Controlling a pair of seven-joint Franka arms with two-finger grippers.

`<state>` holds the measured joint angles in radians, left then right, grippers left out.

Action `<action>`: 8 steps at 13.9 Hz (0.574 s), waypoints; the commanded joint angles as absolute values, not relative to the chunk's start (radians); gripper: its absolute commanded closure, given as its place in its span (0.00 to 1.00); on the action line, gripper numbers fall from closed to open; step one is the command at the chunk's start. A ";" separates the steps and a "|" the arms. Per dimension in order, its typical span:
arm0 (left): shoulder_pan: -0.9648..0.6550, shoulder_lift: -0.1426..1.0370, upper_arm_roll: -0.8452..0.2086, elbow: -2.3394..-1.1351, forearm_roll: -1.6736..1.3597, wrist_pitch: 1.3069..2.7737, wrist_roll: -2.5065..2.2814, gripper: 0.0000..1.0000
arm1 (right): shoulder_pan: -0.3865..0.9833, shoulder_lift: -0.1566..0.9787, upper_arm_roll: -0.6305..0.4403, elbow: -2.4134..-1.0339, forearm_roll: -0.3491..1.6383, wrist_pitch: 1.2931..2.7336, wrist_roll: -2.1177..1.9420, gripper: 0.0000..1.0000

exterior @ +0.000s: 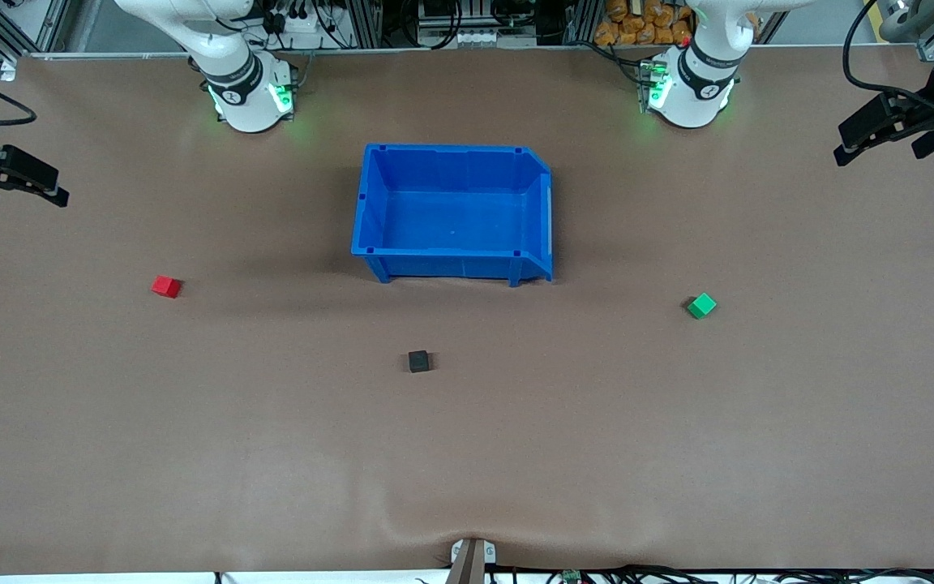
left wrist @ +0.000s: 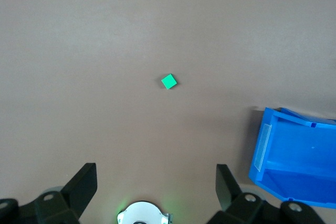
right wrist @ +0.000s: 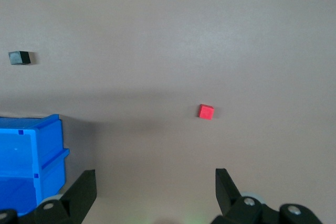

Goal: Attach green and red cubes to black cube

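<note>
In the front view, a brown table [exterior: 467, 454] carries a blue plastic bin [exterior: 452, 212] that sits between the two arm bases, with nothing in it. A small bright red cube [exterior: 166, 285] lies toward the right arm's end of the table, well apart from the bin and a little nearer to the front camera than it. A small bright green cube [exterior: 702, 305] lies toward the left arm's end, also well apart from the bin. A small matte black cube [exterior: 418, 361] rests between the two coloured cubes, nearer to the front camera than either and than the bin; none of the three cubes touches another. The right end effector [exterior: 45, 191] hangs over the table's edge at the right arm's end, and the left end effector [exterior: 860, 146] hangs over the edge at the left arm's end; both arms wait with nothing held. In the left wrist view, the left end effector [left wrist: 156, 184] has its two black fingers [left wrist: 84, 184] spread wide with nothing between them, high over the bare table; the green cube [left wrist: 168, 81] lies alone below, and a corner of the blue bin [left wrist: 294, 161] shows. In the right wrist view, the right end effector [right wrist: 156, 184] likewise stands wide open and empty, fingers [right wrist: 227, 187] well apart; the red cube [right wrist: 206, 111] lies below, the black cube [right wrist: 19, 57] well apart from it, and part of the blue bin [right wrist: 31, 161] is visible.
</note>
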<state>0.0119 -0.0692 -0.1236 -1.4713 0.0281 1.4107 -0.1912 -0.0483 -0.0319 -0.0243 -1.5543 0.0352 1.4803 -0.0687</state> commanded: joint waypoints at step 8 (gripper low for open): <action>0.012 -0.057 -0.141 -1.450 0.035 1.381 -0.187 0.00 | -0.077 0.009 -0.002 -1.520 0.048 1.463 -0.072 0.00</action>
